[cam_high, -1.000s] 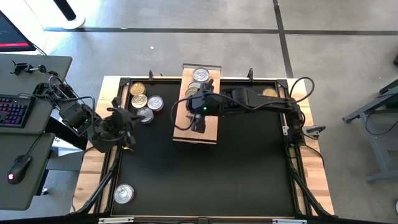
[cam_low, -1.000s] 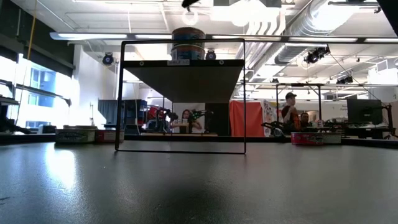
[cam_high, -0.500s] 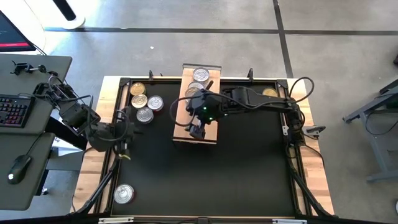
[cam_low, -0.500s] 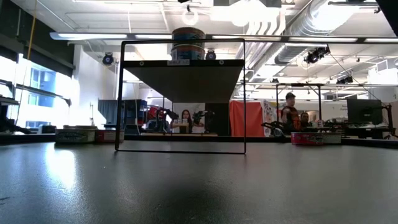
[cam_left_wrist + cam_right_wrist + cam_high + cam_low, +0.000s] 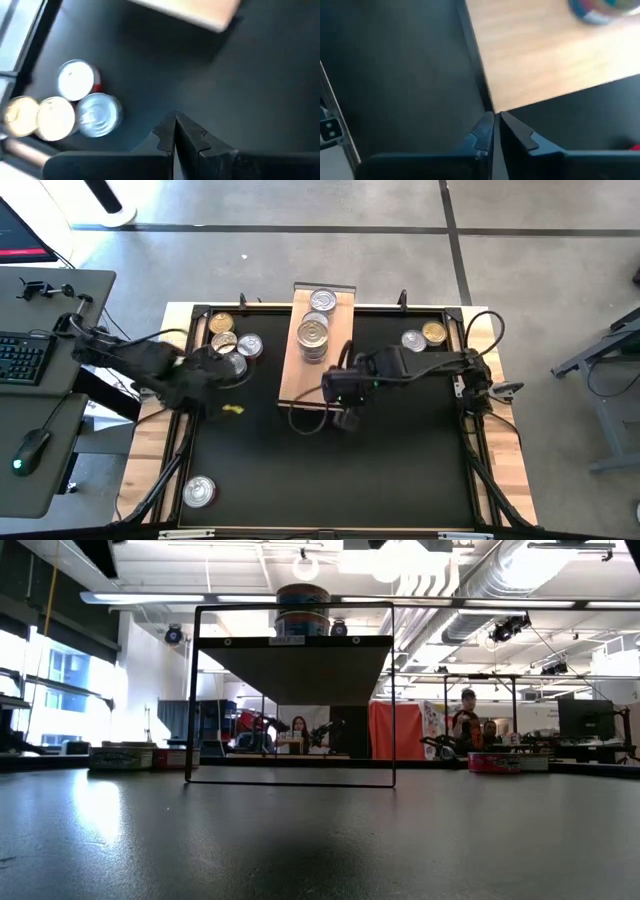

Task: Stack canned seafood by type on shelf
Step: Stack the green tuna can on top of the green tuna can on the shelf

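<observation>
The light-wood shelf [image 5: 316, 370] stands mid-table on a black wire frame [image 5: 290, 780]. On it rest one silver can [image 5: 322, 301] and a stack of cans [image 5: 313, 338], seen on top in the low view [image 5: 302, 608]. Several loose cans [image 5: 76, 80] lie on the mat at the far left. Two more [image 5: 423, 337] lie at the far right and one [image 5: 199, 492] near the front left. My right gripper [image 5: 496, 116] is shut over the mat beside the shelf's near right corner [image 5: 345, 420]. My left gripper [image 5: 175, 116] is shut above the mat, just on the near side of the left cans.
The black mat [image 5: 400, 460] is framed by pale wooden table edges [image 5: 505, 480]. A desk with keyboard and mouse [image 5: 30, 360] stands left of the table. Cables run along the right rail [image 5: 470, 380]. People and equipment show in the room behind [image 5: 465, 715].
My right gripper has left the shelf top and gone toward the near and right edges, past the shelf's near right corner, uncovering the stacked cans. My left arm has swung toward the right, bringing its gripper nearer the left group of cans and tipping it further down.
</observation>
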